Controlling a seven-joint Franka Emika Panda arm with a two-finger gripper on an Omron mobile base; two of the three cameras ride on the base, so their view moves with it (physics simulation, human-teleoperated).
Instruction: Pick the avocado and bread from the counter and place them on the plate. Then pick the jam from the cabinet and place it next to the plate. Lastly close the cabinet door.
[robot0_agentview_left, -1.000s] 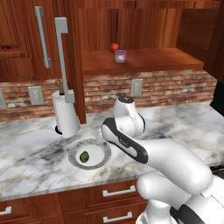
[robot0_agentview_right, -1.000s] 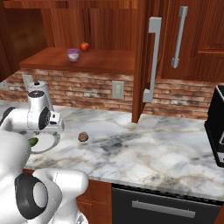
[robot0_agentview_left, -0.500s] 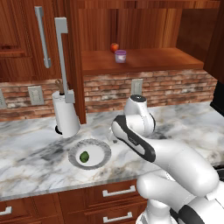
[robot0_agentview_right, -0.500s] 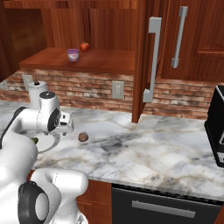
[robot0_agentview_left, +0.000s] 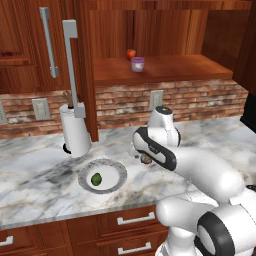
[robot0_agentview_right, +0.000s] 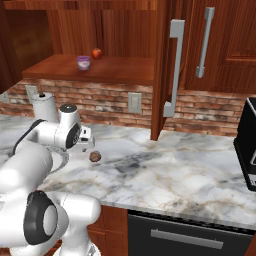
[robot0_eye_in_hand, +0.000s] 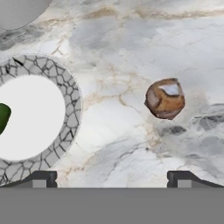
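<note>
- Pincer (robot0_eye_in_hand: 112, 177) jaws stand wide apart, empty, and have swung from over the plate (robot0_agentview_left: 116, 176) toward the bread (robot0_eye_in_hand: 165, 98).
- Avocado (robot0_agentview_left: 96, 179) sits on the plate; bread on the counter (robot0_agentview_right: 190, 170) comes next.

Arm: swung rightward across the tabletop (robot0_agentview_left: 40, 175) over the last second, from above the plate (robot0_agentview_left: 116, 172) to the space right of it.

End effector (robot0_eye_in_hand: 112, 177): earlier over the plate with the avocado (robot0_agentview_left: 96, 179); now above the bread (robot0_eye_in_hand: 165, 98), jaws spread wide, empty.

Plate: earlier close beside the arm in the left base view; now fully exposed there.

Bread: earlier hidden behind the arm in the left base view; now peeking out just below the wrist.
</note>
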